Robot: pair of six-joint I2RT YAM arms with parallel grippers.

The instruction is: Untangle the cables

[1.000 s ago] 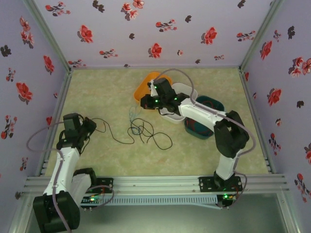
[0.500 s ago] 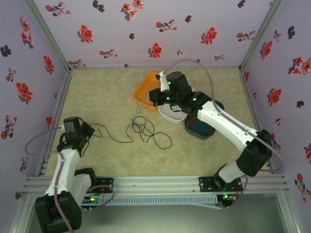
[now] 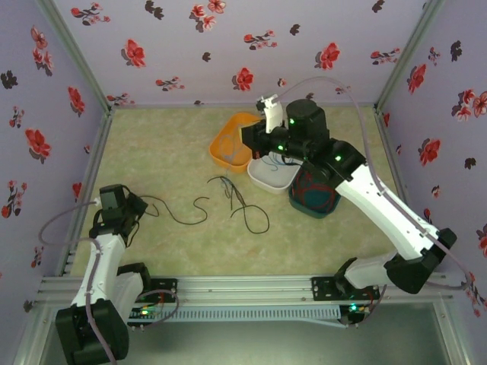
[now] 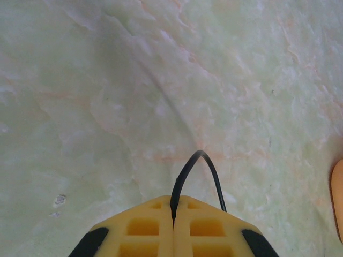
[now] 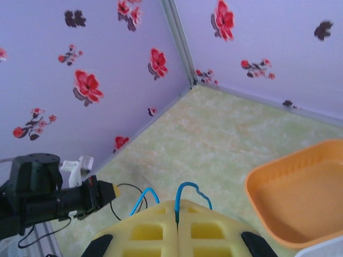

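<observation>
A black cable (image 4: pixel 185 170) sits in the yellow left claw (image 4: pixel 172 206) over pale green marbled table (image 4: pixel 107 107), a blue cable (image 5: pixel 187 186) in the yellow right claw (image 5: pixel 177 206), orange tray (image 5: pixel 284 167) beside it, lilac walls (image 5: pixel 112 48) flowered red and black beyond.

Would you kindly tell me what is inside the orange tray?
The orange tray shows only bare floor; the right gripper, shut on a blue cable, covers its right side from above.

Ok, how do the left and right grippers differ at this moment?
The left gripper is shut on a black cable, while the right gripper is shut on a blue cable. The left gripper sits low, close over the table. The right gripper hangs high above it, near the orange bin. Both are clamped shut with a short cable loop poking past the tips.
</observation>
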